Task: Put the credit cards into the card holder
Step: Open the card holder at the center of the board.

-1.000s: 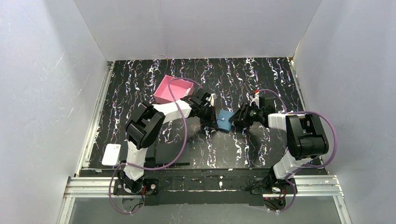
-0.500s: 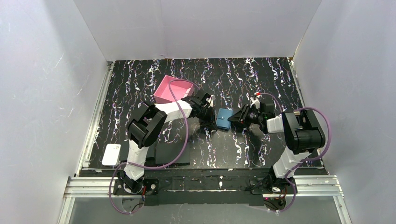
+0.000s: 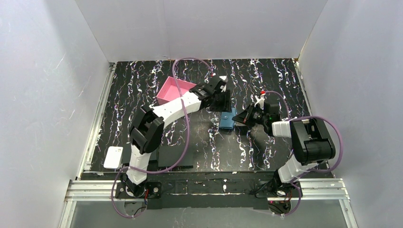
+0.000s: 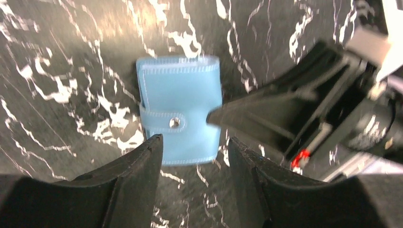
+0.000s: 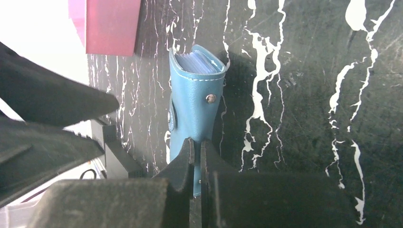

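Note:
A pink open-topped box stands at the back left of the mat; its corner (image 5: 111,26) shows in the right wrist view. One white credit card (image 3: 113,157) lies by the mat's near left edge. A blue hinged case (image 3: 227,120) with a snap strap sits mid-table. My right gripper (image 3: 239,119) is shut on the right edge of that blue case (image 5: 195,104), fingers pinched together (image 5: 197,142). My left gripper (image 3: 225,102) hangs open just behind and above the blue case (image 4: 179,114), nothing between its fingers (image 4: 195,142).
White walls close in the black marbled mat (image 3: 266,80) on three sides. A metal rail (image 3: 95,123) runs along the left edge. Both arms meet near the middle, with the left arm's purple cable (image 3: 183,137) looping over the mat.
My left gripper opened, let go of the blue case and drew back and up. My right gripper closed on the case's right edge.

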